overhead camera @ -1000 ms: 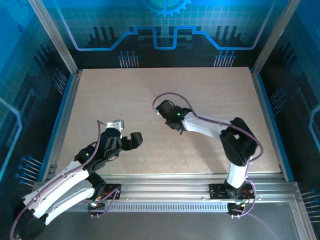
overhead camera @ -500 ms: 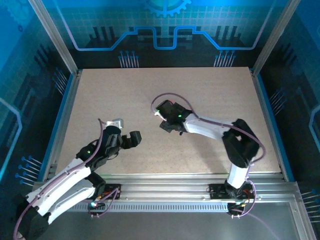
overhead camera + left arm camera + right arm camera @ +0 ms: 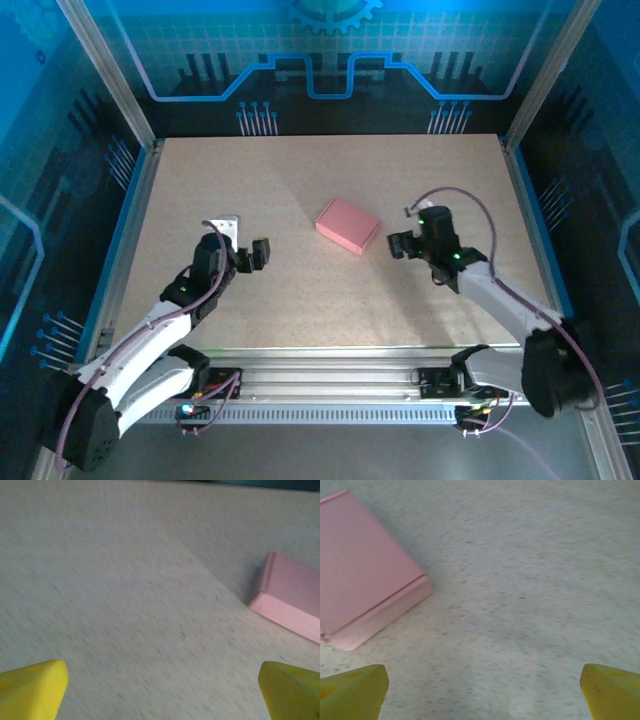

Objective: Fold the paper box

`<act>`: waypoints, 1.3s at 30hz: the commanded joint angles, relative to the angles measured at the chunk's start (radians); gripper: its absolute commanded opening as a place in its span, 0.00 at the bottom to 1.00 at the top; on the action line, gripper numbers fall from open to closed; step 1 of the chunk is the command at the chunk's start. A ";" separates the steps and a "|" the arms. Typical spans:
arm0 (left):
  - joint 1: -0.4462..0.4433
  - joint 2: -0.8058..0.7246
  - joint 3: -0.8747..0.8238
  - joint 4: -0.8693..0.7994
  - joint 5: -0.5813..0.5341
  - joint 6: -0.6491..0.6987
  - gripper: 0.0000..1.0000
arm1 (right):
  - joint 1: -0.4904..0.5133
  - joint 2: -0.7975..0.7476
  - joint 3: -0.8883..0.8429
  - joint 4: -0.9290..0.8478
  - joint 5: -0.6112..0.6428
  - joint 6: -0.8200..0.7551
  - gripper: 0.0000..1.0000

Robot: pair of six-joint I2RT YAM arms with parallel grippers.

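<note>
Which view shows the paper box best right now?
The top external view: the whole paper box shows, uncovered. The left wrist view catches one end; the right wrist view crops it at top left.

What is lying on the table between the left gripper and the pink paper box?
Nothing: the top view shows only bare table between the left gripper and the paper box.

pink paper box [image 3: 347, 225], folded shut, lies flat mid-table.
</note>
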 commanded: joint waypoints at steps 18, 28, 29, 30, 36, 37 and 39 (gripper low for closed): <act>0.354 0.498 -0.144 0.880 0.299 0.147 0.99 | -0.332 0.095 -0.348 0.841 -0.284 -0.002 1.00; 0.358 0.644 -0.082 0.885 0.256 0.143 0.99 | -0.288 0.361 -0.240 0.922 -0.316 -0.062 1.00; 0.355 0.643 -0.082 0.880 0.258 0.144 0.99 | -0.279 0.352 -0.223 0.862 -0.301 -0.069 1.00; 0.355 0.645 -0.078 0.876 0.262 0.147 0.99 | -0.269 0.361 -0.225 0.888 -0.288 -0.074 1.00; 0.353 0.644 -0.077 0.874 0.267 0.150 0.99 | -0.265 0.358 -0.220 0.871 -0.277 -0.076 1.00; 0.353 0.644 -0.076 0.871 0.272 0.150 0.99 | -0.264 0.356 -0.220 0.867 -0.277 -0.076 1.00; 0.353 0.644 -0.075 0.871 0.273 0.150 0.99 | -0.264 0.356 -0.221 0.870 -0.277 -0.075 1.00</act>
